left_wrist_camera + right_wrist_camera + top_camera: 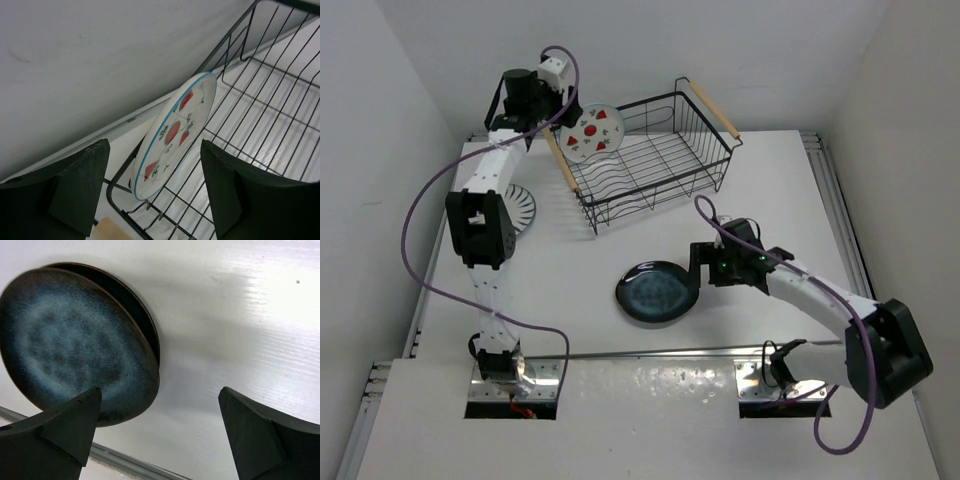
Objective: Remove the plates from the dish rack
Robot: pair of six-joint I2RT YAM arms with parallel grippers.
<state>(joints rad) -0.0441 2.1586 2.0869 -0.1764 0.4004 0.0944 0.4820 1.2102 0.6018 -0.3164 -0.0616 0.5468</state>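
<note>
Three plates show from overhead. Where does each one sit? — EDITOR

One, the fruit plate (592, 133), white with red motifs and a blue rim, stands on edge and tilted at the left end of the black wire dish rack (660, 165), close to a wooden handle (560, 160). The striped plate (523, 208) lies flat on the white table (780, 190), left of the rack and partly hidden under the left arm. The dark blue plate (658, 292) lies flat on the table in front of the rack, well apart from it. — PHOTOGRAPHER

And the left gripper (154, 150)? — EDITOR

It hangs at the rack's left end, its fingers (82, 185) spread wide. The fruit plate is framed between them, beyond the tips. Nothing is clamped. — PHOTOGRAPHER

The right gripper (159, 395)? — EDITOR

Low over the table, just beside the dark blue plate's right edge, jaws apart and holding nothing. Its wrist camera shows a second dark rim (142, 310) under that plate; whether it belongs to another plate I cannot tell. — PHOTOGRAPHER
</note>
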